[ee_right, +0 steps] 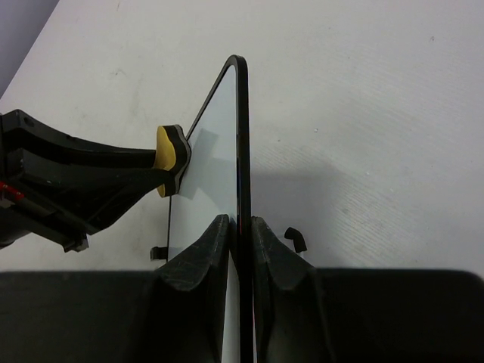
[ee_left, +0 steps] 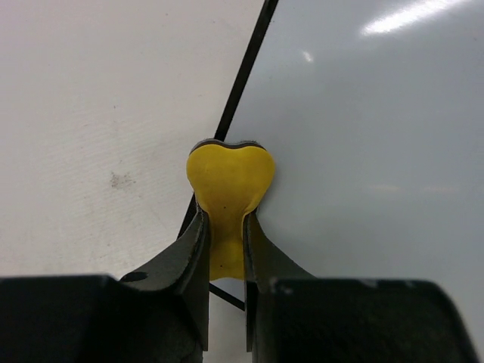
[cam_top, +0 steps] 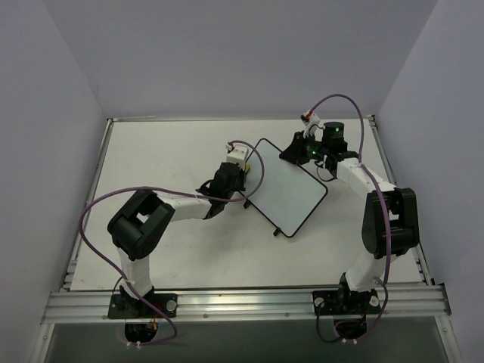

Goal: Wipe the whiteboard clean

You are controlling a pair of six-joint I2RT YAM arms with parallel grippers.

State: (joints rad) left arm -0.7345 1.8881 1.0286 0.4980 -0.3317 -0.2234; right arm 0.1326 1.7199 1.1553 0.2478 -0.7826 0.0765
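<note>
The whiteboard [cam_top: 291, 189] lies slanted at the table's middle, with a thin black frame and a blank white face [ee_left: 363, 151]. My left gripper [cam_top: 240, 185] is at its left edge, shut on a yellow heart-shaped eraser [ee_left: 229, 181] that presses on the board just inside the frame. My right gripper [cam_top: 296, 155] is shut on the board's far right edge; in the right wrist view its jaws [ee_right: 240, 221] pinch the black frame [ee_right: 242, 136] edge-on. The eraser [ee_right: 165, 147] and the left fingers [ee_right: 91, 178] show there too.
Small black clips [ee_right: 295, 239] stick out from the board's edge near my right fingers. The white table [cam_top: 151, 159] has raised rails at its sides and grey walls around. Purple cables loop over both arms.
</note>
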